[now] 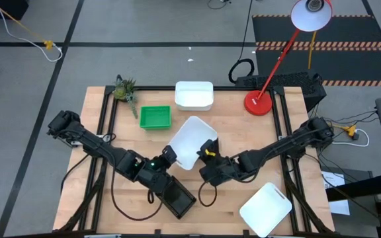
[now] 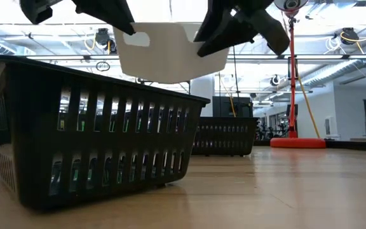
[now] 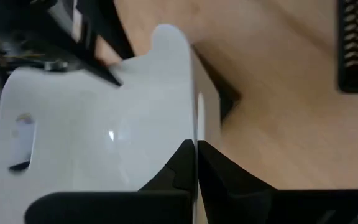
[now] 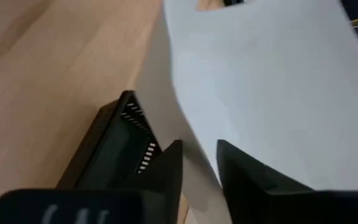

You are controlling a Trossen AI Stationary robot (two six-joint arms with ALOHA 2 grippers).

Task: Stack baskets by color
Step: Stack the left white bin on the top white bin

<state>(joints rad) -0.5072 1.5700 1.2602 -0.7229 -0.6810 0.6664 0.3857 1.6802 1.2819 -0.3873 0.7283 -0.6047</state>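
A white basket [image 1: 192,140] hangs tilted above the table's middle, between my two grippers. My left gripper [image 1: 170,154] is shut on its near-left rim. My right gripper [image 1: 208,153] stands open at its near-right rim, one finger [image 4: 173,163] on either side of the basket's wall [image 4: 191,134]; I cannot tell whether they touch it. Another white basket [image 1: 194,96] rests on the table at the far middle. A third [image 1: 265,209] lies near the right front edge. A green basket [image 1: 155,117] sits left of centre, and a black basket [image 1: 177,197] sits by the near edge. My left gripper pinches the white basket's side wall at its rim [image 3: 197,121], one finger inside the basket and one outside. The fingers slant down from the table's near left side. The basket is lifted clear of the table and sits tilted.
A red lamp base [image 1: 258,104] stands at the far right, its stem leaning over the table's far edge. A small plant [image 1: 126,89] is at the far left corner. In the low view a second black basket [image 2: 224,135] stands farther back.
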